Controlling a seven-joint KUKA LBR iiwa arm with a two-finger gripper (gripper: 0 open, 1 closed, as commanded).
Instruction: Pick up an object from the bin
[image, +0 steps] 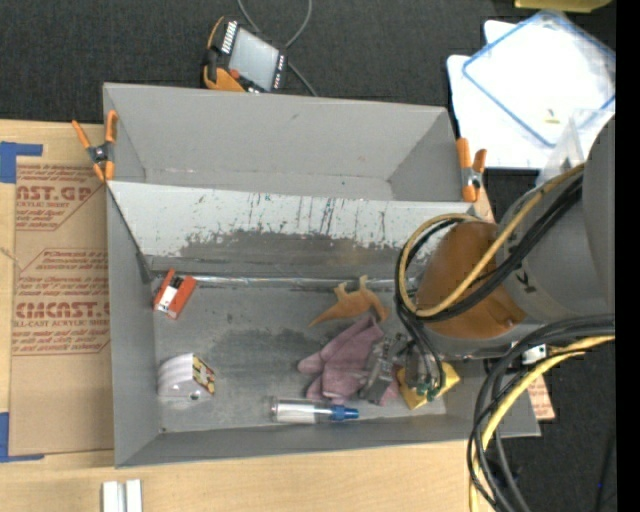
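One fold of the pink cloth (343, 364) beside the tool (385, 372), its opening impossible to tell, would suit a centred pinch.

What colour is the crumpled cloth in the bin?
The cloth is pale pinkish-purple, clearest in the camera view.
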